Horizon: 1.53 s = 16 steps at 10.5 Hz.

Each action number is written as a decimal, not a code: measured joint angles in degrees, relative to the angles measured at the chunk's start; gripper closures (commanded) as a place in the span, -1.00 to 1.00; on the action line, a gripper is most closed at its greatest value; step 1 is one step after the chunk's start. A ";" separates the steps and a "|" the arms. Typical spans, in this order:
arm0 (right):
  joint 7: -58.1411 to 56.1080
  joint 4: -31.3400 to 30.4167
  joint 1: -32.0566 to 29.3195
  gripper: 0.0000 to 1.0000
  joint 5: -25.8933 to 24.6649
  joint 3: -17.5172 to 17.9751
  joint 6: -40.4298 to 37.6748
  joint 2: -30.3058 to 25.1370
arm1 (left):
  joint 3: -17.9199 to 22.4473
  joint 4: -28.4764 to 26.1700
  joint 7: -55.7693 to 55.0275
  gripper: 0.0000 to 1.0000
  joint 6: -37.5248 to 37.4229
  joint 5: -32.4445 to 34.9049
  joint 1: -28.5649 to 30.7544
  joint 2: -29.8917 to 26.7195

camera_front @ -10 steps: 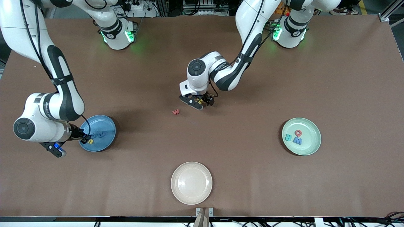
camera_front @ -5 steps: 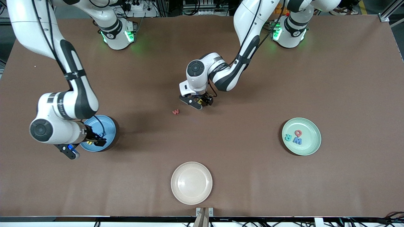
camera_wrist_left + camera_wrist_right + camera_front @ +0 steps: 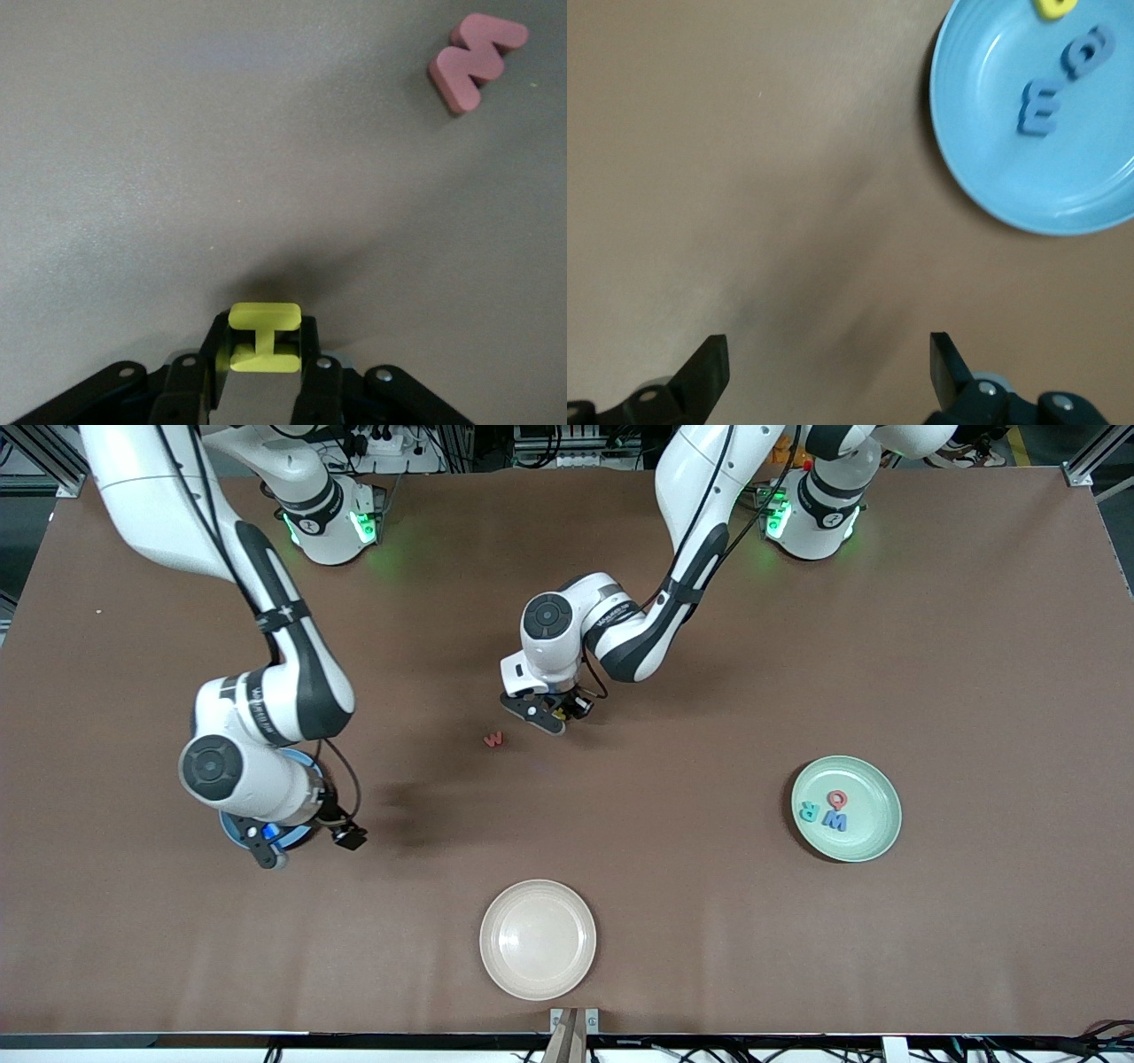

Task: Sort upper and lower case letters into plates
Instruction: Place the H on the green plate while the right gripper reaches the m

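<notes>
My left gripper (image 3: 551, 716) is shut on a yellow letter (image 3: 264, 338) and holds it just above the table, beside a red letter "w" (image 3: 493, 739) that also shows in the left wrist view (image 3: 477, 60). My right gripper (image 3: 308, 843) is open and empty over bare table at the sky-blue plate's edge (image 3: 232, 829). In the right wrist view (image 3: 826, 367) that plate (image 3: 983, 150) holds two blue letters (image 3: 1041, 106) and a yellow one (image 3: 1054, 7). The mint plate (image 3: 879, 779) holds a red Q (image 3: 836, 798), a blue W (image 3: 834, 820) and a teal R (image 3: 808, 810).
A cream-beige plate (image 3: 538, 939) lies empty near the table's front edge, nearer the front camera than the red letter. The right arm hides most of the blue plate in the front view.
My right gripper has swung off the blue plate toward the table's middle, open, leaving a yellow letter in the plate. My left gripper has shifted only slightly with its yellow letter.
</notes>
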 measured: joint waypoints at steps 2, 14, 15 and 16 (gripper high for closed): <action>4.96 -0.08 2.78 -1.00 0.47 0.01 0.41 0.21 | 1.75 0.55 -1.46 1.00 0.30 0.00 0.52 -0.22; 27.56 -21.35 20.63 -1.00 0.41 -0.16 20.46 -4.97 | 4.55 -1.61 11.92 1.00 -7.52 0.06 38.06 -11.55; 28.90 -24.19 21.61 -1.00 0.41 -0.15 22.49 -6.52 | 4.79 -2.94 12.40 1.00 -7.53 0.07 39.34 -11.35; 29.69 -25.63 22.34 -1.00 0.41 -0.14 23.17 -7.07 | 5.49 -4.29 12.44 0.53 -7.55 0.07 39.92 -11.25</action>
